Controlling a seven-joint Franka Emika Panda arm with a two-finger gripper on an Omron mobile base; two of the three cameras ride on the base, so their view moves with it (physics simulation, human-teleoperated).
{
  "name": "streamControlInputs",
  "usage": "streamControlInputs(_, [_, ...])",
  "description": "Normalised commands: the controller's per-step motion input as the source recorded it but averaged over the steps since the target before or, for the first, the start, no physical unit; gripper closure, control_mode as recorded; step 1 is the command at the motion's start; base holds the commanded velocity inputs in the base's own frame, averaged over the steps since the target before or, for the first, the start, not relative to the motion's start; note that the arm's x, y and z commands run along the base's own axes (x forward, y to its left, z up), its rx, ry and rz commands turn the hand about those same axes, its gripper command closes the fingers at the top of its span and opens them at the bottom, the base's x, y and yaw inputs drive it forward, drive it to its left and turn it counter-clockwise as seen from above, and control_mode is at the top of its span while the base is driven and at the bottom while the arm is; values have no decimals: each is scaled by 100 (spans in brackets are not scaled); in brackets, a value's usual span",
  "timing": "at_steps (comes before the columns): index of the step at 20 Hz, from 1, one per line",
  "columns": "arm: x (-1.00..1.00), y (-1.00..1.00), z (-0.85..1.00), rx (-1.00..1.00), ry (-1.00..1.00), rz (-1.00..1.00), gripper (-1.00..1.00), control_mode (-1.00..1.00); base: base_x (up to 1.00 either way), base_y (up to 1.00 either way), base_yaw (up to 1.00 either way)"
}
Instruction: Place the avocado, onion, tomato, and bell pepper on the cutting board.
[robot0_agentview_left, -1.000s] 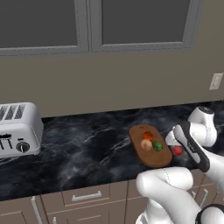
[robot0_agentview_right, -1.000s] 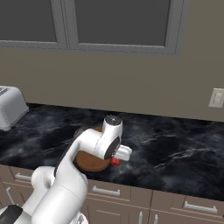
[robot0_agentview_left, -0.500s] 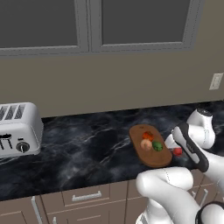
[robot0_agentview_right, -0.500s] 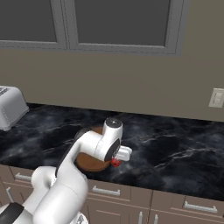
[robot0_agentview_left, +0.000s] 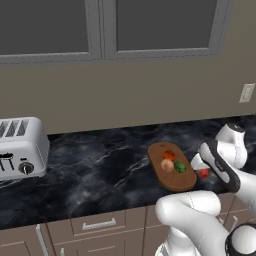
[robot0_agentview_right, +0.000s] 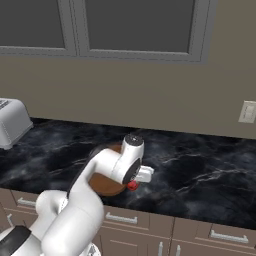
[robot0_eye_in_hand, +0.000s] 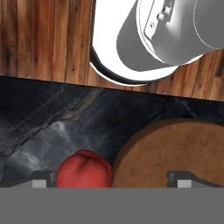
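The brown oval cutting board (robot0_agentview_left: 175, 181) lies on the black marble counter. On it sit the pale onion (robot0_agentview_left: 166, 165), the dark-green avocado (robot0_agentview_left: 180, 167) and an orange-red item (robot0_agentview_left: 169, 155). A red round item (robot0_agentview_left: 203, 173) rests on the counter just off the board's right edge; I cannot tell which of these two is the tomato and which the bell pepper. My gripper (robot0_eye_in_hand: 111, 180) hangs open right over the red item (robot0_eye_in_hand: 84, 169), which lies between the fingertips, nearer the left one, beside the board's rim (robot0_eye_in_hand: 175, 148). From the right, the red item (robot0_agentview_right: 132, 186) peeks out under the hand.
A silver toaster (robot0_agentview_left: 20, 147) stands at the far left of the counter. A wall outlet (robot0_agentview_left: 246, 92) is on the right. Drawers (robot0_agentview_left: 97, 225) run below the counter's front edge. My own arm hides most of the board (robot0_agentview_right: 102, 185) from the right.
The hand has barely shifted over the red item. The jaws stay open and the produce has not moved.
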Motion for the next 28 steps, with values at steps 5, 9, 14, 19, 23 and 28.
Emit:
streamControlInputs(5, [5,-3,0,0,0,0,-100,-100,0,0,0])
streamControlInputs(9, [10,0,0,0,0,0,-100,-100,0,0,0])
streamControlInputs(14, [7,0,-1,0,0,0,-100,-100,0,0,0])
streamControlInputs(19, [4,-1,-5,0,0,0,-100,-100,0,0,0])
streamControlInputs(23, [3,0,-11,0,0,0,-100,-100,0,0,0])
streamControlInputs(28, [7,-2,-8,0,0,0,-100,-100,0,0,0])
